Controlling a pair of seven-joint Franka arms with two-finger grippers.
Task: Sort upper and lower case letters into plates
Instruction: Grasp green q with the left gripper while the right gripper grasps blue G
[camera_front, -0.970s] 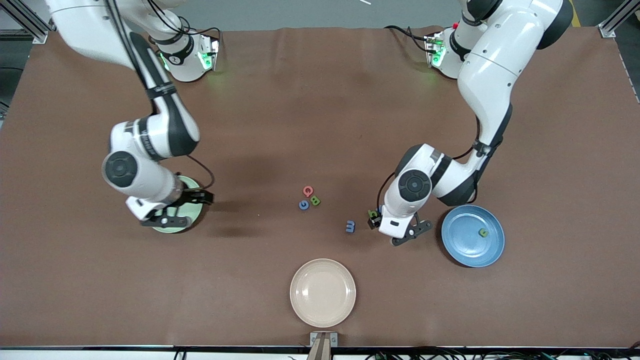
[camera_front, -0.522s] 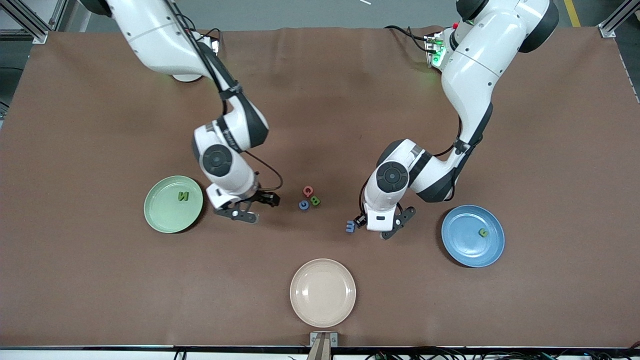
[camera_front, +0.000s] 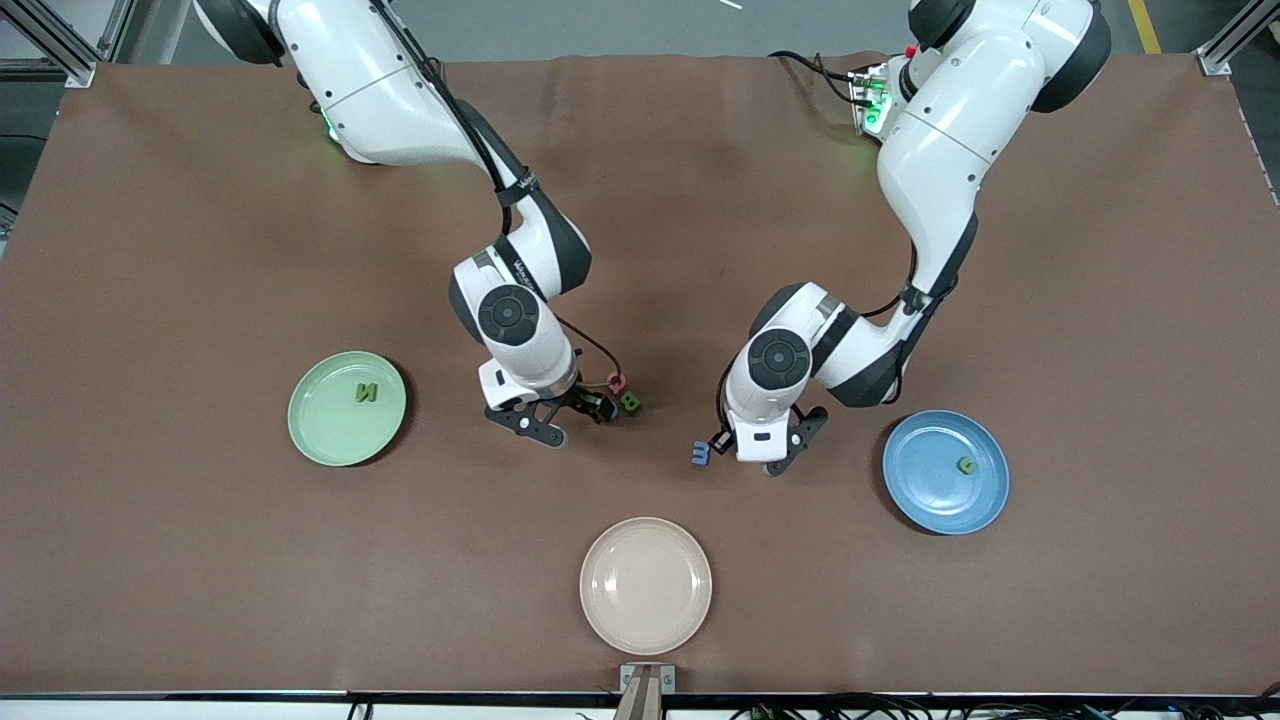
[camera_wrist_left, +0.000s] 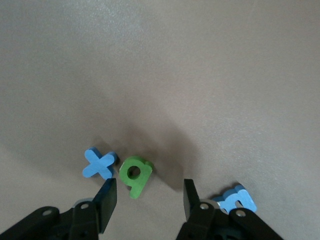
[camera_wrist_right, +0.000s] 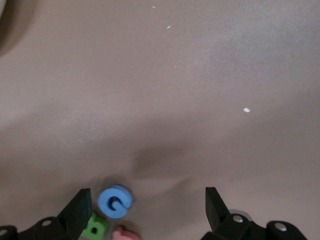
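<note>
Brown matting covered your whole table (camera_front: 160, 250), and both arms were working near its middle.

Your left gripper (camera_wrist_left: 150, 197) was low over the mat with its jaws parted and nothing held between them. The green small letter (camera_wrist_left: 135, 175) lay in the gap between the fingertips, and the blue x (camera_wrist_left: 100, 164) lay beside that letter, near one fingertip. The blue m (camera_front: 700, 453) sat against the outside of the other finger – touching it or not, I cannot tell.

Your right gripper (camera_wrist_right: 147, 205) had its jaws spread wide and also held nothing. The blue G (camera_wrist_right: 115, 201) lay on the mat inside the gap, close to one finger, with the green B (camera_front: 630, 402) and the pink Q (camera_front: 617, 381) just beside it.

Farther out, the pale green plate (camera_front: 320, 440) lay toward the right arm's end of the table with the green N (camera_front: 366, 392) in it. The blue plate (camera_front: 925, 495) lay toward the left arm's end – a small green letter (camera_front: 966, 464) rested in it. The cream-beige plate (camera_front: 646, 585) was nearest to the front camera, between the two others.
</note>
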